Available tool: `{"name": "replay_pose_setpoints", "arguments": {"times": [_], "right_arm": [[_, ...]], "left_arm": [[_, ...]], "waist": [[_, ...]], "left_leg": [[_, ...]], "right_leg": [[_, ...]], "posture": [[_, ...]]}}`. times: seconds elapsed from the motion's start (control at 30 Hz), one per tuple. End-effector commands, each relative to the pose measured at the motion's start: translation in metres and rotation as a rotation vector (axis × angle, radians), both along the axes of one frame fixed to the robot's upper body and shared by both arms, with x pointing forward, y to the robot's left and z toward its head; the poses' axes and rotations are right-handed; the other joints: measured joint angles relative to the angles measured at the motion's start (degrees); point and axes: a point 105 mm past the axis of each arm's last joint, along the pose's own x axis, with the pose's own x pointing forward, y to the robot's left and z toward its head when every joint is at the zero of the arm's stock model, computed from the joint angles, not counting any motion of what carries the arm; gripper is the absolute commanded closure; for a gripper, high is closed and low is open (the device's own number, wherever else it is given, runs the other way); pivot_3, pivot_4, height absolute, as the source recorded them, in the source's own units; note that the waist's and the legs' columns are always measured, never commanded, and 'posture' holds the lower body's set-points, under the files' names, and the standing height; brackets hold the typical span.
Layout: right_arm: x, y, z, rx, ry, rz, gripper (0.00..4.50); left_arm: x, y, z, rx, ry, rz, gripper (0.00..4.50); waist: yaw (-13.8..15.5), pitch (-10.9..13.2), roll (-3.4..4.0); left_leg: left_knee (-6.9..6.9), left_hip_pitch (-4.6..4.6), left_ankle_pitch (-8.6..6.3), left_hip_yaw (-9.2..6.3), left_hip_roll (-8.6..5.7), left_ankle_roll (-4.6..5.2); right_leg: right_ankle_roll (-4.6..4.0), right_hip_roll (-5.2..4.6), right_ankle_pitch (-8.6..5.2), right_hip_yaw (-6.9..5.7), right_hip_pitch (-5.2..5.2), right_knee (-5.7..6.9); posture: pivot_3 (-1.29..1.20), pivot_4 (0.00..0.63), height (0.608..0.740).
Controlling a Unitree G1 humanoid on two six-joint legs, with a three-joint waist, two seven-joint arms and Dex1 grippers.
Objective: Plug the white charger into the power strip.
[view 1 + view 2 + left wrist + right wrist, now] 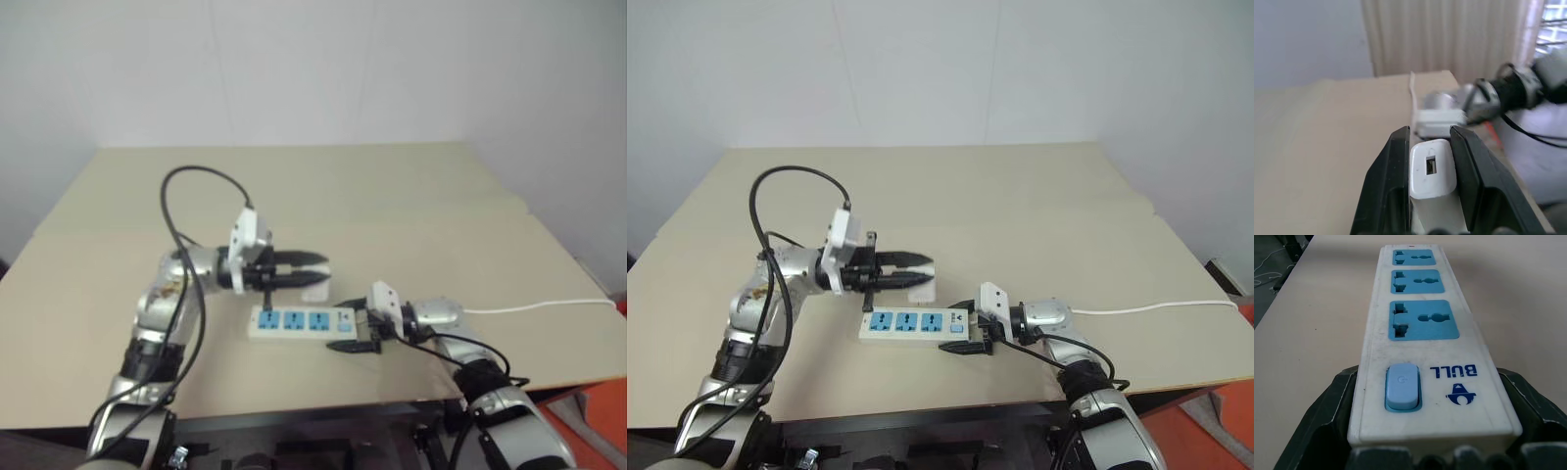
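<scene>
Left gripper point(1430, 147) is clamped on the white charger point(1432, 169), hovering over the power strip point(1425, 357), while the right gripper point(1430, 450) pinches the strip's switch end on the table point(441, 196), probably so it won't slide.

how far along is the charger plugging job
Done: the left hand grips the white charger, and the right hand clamps the switch end of the power strip on the table. In hand: charger hovers above the strip. Left: all three blue sockets are empty, so plugging in remains.
</scene>
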Motion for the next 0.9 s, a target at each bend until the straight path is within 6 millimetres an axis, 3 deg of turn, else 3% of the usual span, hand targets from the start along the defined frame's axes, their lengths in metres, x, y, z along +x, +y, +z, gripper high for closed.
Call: {"name": "replay_pose_setpoints", "arguments": {"times": [0.03, 0.47, 0.9], "right_arm": [[-0.009, 0.007, -0.017, -0.07, 0.028, 0.05, 1.07], [-0.007, 0.009, -0.018, -0.062, 0.016, 0.021, 1.07], [-0.006, 0.011, -0.017, -0.053, 0.012, 0.012, 1.07]], "left_arm": [[-0.007, -0.009, 0.0, 0.008, -0.067, -0.041, 3.54], [-0.002, -0.031, -0.017, -0.015, -0.131, -0.037, 3.54], [0.001, -0.01, -0.043, 0.082, -0.11, -0.002, 3.54]], "waist": [[-0.02, 0.0, 0.0], [-0.06, -0.02, 0.01], [-0.06, -0.03, 0.01]], "left_leg": [[0.0, 0.02, -0.01, 0.03, 0.02, 0.0], [0.01, 0.25, -0.16, 0.44, 0.42, -0.08], [-0.01, 0.32, -0.21, 0.58, 0.5, -0.04]], "right_leg": [[0.0, 0.03, 0.0, 0.05, 0.0, 0.01], [-0.11, 0.4, 0.06, 0.36, 0.01, -0.01], [-0.12, 0.46, 0.06, 0.43, 0.0, -0.04]], "posture": [[0.0, 0.15, 0.74], [0.0, 0.15, 0.74], [0.0, 0.15, 0.74]]}}
